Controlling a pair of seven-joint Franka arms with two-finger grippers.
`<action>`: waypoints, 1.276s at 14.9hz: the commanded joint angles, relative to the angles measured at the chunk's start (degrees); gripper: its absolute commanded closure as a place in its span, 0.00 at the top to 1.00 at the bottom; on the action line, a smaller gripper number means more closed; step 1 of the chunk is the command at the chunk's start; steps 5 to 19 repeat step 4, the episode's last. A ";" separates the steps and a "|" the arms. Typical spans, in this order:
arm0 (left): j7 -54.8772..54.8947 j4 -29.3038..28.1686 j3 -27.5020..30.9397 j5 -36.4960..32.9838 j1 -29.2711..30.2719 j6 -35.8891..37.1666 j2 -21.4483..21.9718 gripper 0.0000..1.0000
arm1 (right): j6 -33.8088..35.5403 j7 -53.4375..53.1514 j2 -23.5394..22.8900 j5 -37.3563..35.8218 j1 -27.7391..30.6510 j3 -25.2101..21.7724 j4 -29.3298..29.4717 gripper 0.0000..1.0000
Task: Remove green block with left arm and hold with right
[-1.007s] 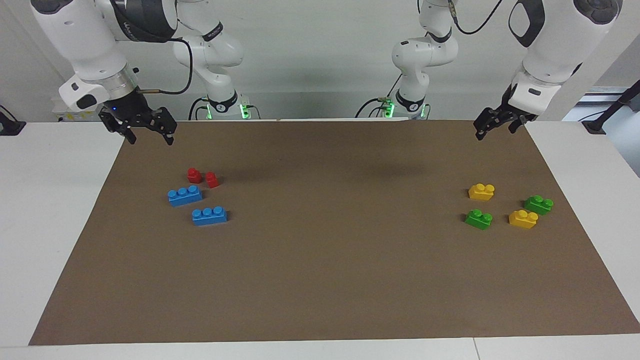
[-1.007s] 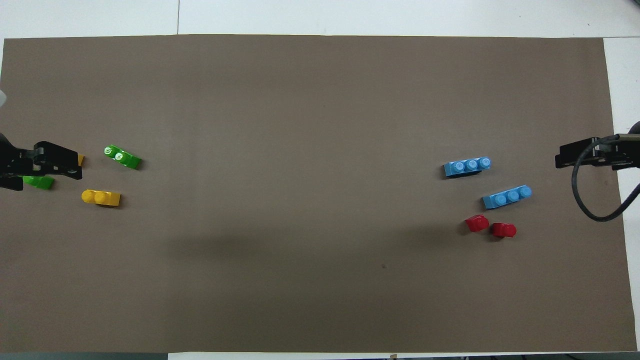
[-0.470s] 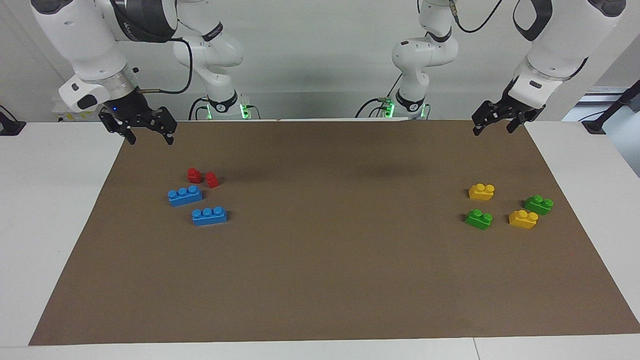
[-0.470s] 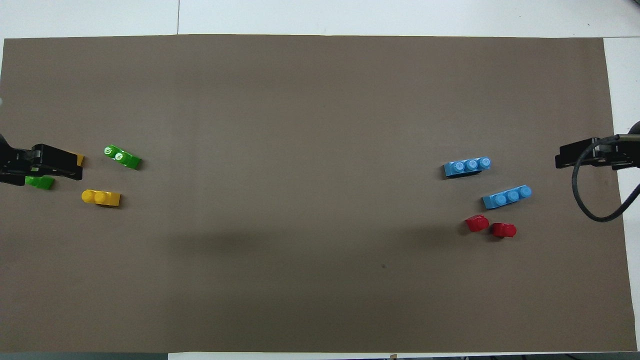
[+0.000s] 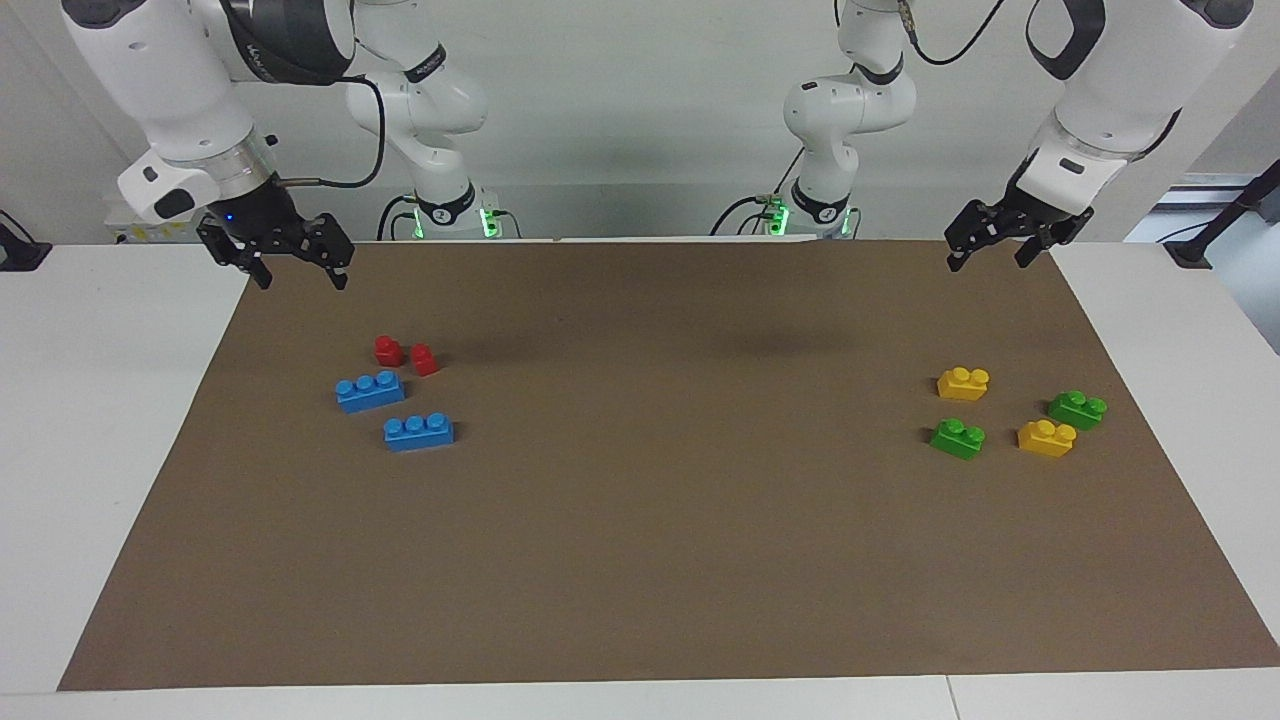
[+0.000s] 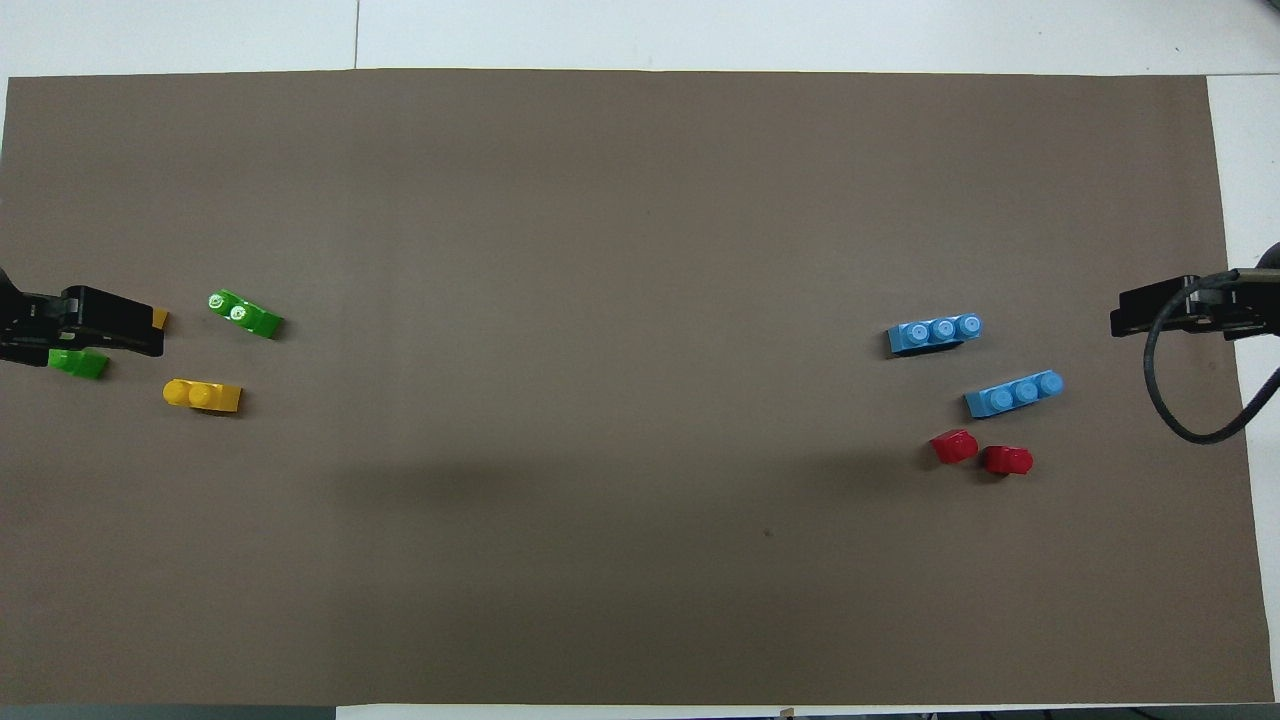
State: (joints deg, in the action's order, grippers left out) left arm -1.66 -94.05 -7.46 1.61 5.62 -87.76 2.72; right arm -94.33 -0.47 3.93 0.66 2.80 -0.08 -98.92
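Two green blocks lie on the brown mat at the left arm's end. One green block (image 5: 957, 438) (image 6: 245, 314) is farther from the robots. The other green block (image 5: 1077, 409) (image 6: 78, 363) lies closer to the mat's end. My left gripper (image 5: 987, 258) (image 6: 92, 322) is open and empty, raised over the middle of the mat's left end, apart from the blocks. In the overhead view it covers part of the second green block. My right gripper (image 5: 302, 280) (image 6: 1172, 308) is open and empty, and waits over the middle of the mat's edge at the right arm's end.
Two yellow bricks (image 5: 963, 383) (image 5: 1046, 438) lie among the green blocks. Two blue three-stud bricks (image 5: 370, 390) (image 5: 419, 432) and two small red pieces (image 5: 388, 350) (image 5: 424, 359) lie at the right arm's end of the brown mat (image 5: 660, 520).
My left gripper has risen a little and turned slightly above the middle of the mat's left end. The right arm and all the blocks have not moved.
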 commanded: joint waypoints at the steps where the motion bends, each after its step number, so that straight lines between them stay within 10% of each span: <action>1: 1.31 -0.61 0.16 1.03 0.36 -0.31 0.97 1.00 | -0.51 1.44 0.02 -1.01 0.63 0.35 -0.05 1.00; 19: 1.57 -0.61 0.16 1.03 0.36 -0.31 0.97 1.00 | -0.51 1.18 0.20 -1.01 0.63 0.35 -0.31 1.00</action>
